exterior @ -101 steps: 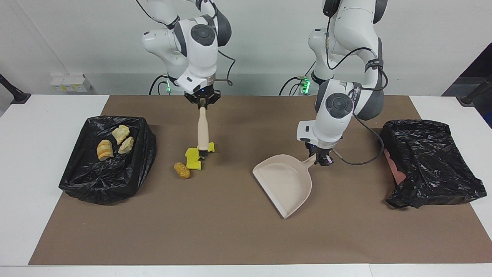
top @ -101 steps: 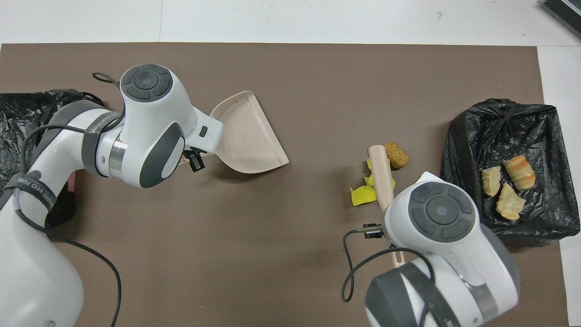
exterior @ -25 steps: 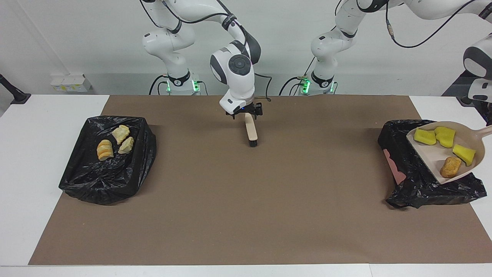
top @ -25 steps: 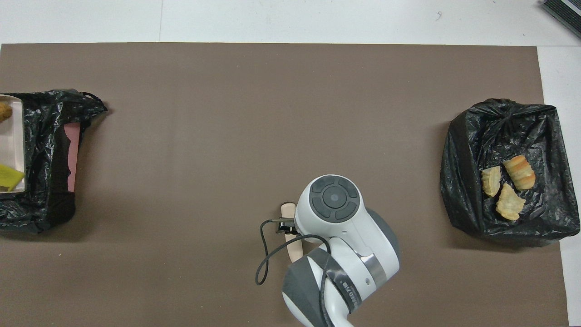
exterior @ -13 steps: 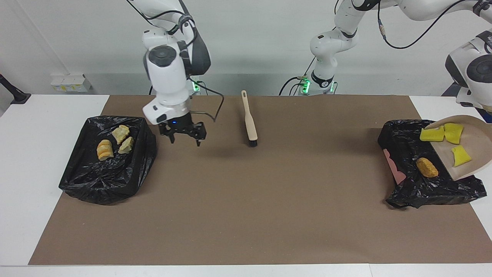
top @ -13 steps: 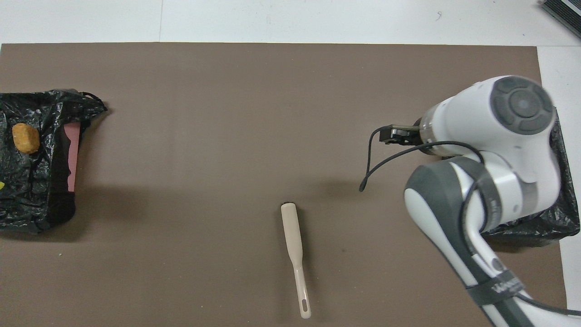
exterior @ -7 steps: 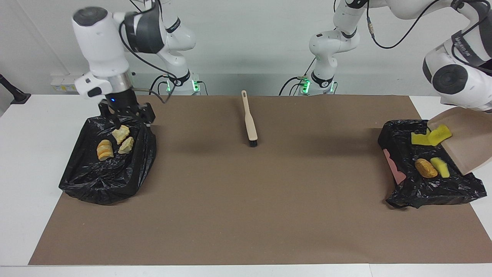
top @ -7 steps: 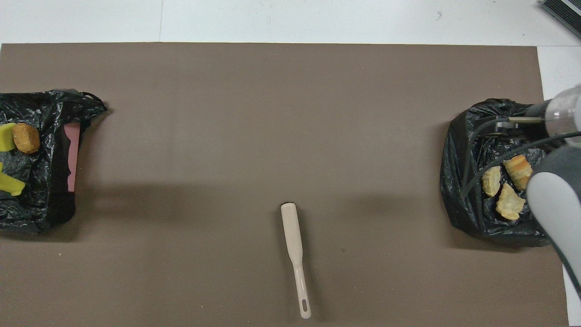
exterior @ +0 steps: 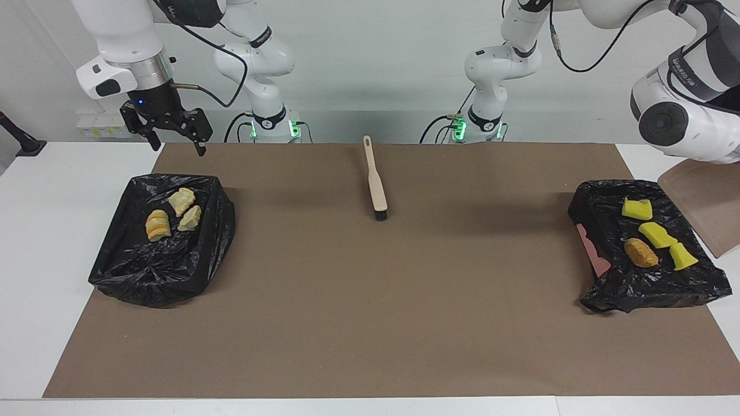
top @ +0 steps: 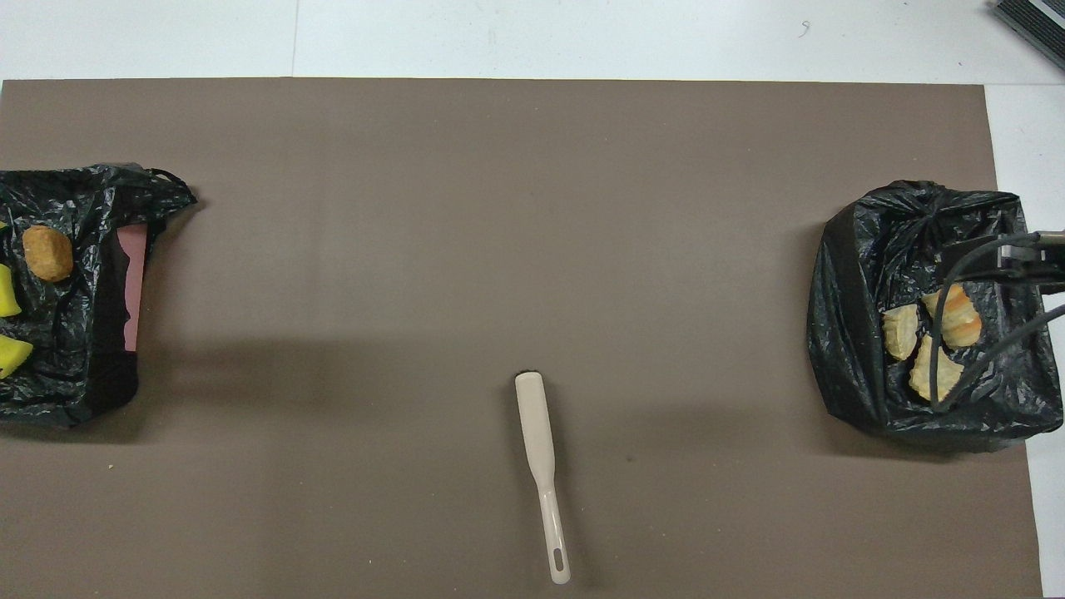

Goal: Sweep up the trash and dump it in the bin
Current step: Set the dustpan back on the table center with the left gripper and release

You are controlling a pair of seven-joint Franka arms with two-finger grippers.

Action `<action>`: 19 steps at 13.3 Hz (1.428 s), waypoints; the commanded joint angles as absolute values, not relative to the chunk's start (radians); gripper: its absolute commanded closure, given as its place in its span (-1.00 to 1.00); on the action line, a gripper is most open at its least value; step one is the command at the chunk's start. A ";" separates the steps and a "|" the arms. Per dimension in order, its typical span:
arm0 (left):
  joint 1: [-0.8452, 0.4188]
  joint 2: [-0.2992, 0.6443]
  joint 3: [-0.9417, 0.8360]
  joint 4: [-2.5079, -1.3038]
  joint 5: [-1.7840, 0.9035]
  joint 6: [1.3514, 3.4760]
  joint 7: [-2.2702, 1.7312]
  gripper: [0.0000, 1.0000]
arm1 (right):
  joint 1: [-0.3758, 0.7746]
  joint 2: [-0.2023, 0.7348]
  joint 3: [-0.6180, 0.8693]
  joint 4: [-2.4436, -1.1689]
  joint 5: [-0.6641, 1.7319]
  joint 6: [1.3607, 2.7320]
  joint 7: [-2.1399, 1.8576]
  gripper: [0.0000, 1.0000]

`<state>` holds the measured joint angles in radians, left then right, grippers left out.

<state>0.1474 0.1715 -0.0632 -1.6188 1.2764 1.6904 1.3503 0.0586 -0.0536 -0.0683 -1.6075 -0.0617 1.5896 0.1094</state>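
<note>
The right gripper (exterior: 171,128) is held spread and empty above the bin (exterior: 165,242) with three bread lumps (exterior: 173,212). The left gripper is hidden; its dustpan (exterior: 706,205) is tipped, empty. Yellow pieces (exterior: 656,234) and nugget (exterior: 640,253) are dumped in the other bin (exterior: 601,214). The dump looks done; the dustpan should be set down next.

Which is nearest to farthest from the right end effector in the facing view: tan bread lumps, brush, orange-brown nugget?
From the right end effector, raised and open at the right arm's end:
1. Pale tan bread-like lumps, in the black bag below it.
2. Beige long-handled brush, mid-table.
3. Orange-brown nugget, in the black bag at the left arm's end.
</note>
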 commanded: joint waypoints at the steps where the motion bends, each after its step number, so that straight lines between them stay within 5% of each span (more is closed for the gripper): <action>1: 0.098 0.153 -0.066 -1.615 1.232 1.660 1.328 1.00 | 0.029 -0.060 -0.057 -1.598 -0.020 1.537 0.084 -1.00; 7: -0.018 0.167 -0.064 -1.586 0.883 1.575 1.174 1.00 | 0.060 -0.069 -0.078 -1.606 -0.014 1.552 0.094 -1.00; 19: -0.176 0.135 -0.072 -1.595 0.079 1.535 0.128 1.00 | 0.117 -0.077 -0.140 -1.617 -0.015 1.552 0.090 -1.00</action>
<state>-0.1553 0.1535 -0.0853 -1.6006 0.1693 1.5442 0.2613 0.0981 -0.0594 -0.1182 -1.6058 -0.0374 1.5620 0.1094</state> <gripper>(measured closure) 0.683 0.000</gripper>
